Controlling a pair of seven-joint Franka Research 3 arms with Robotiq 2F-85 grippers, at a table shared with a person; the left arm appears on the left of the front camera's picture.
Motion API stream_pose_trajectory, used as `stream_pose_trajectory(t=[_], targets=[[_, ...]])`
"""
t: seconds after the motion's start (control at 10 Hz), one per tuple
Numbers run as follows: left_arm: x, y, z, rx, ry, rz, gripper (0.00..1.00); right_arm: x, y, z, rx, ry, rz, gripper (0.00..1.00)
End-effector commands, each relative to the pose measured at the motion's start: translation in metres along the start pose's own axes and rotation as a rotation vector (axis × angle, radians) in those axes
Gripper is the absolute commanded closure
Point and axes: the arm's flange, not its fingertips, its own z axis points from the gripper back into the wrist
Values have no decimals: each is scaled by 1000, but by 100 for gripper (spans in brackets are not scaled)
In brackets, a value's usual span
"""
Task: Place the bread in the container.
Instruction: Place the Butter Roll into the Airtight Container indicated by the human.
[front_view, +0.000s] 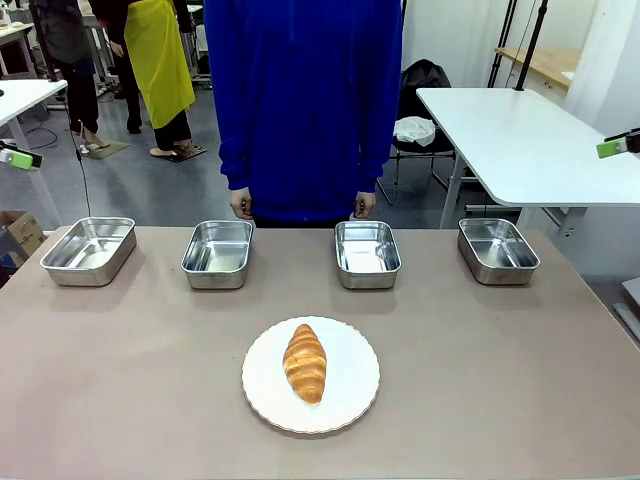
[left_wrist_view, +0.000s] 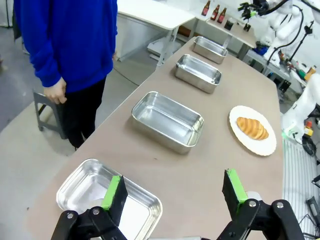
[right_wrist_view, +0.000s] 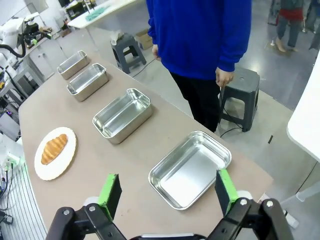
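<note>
Both the left tool (left_wrist_view: 174, 189) and right tool (right_wrist_view: 167, 188) hung wide open, empty; a hard squeeze could squash the bread (front_view: 305, 362).

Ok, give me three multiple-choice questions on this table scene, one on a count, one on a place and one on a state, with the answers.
1. How many steel trays stand on the table? A two; B three; C four.
2. Where does the bread lie? A in a tray; B on the white plate; C on the bare table.
3. The left end effector is: A open and empty; B shut on the bread; C shut on a tray.
Answers: 1 C, four trays stand in a row along the far side. 2 B, the plate carries it, nearer the robot. 3 A, its fingers stand wide apart with nothing between them.
</note>
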Motion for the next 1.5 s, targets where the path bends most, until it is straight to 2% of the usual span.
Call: stream_pose_trajectory(t=[0.0,0.3,0.6,0.7,1.4], targets=[[5,0,0,-14,-20,51,0,-3,-3,0,9,-28,1,0],[2,-4,0,-22,-29,71,0,-11,-6,0,10,-26,-17,0],[-2,-12,-1,38,21,146,0,-11,-6,2,1,5,-27,0],[-2,-1,1,-9,-1,88,0,-11,-6,2,1,5,-27,0],[-2,-1,1,-9,-1,88,0,-11,-6,2,1,5,-27,0]])
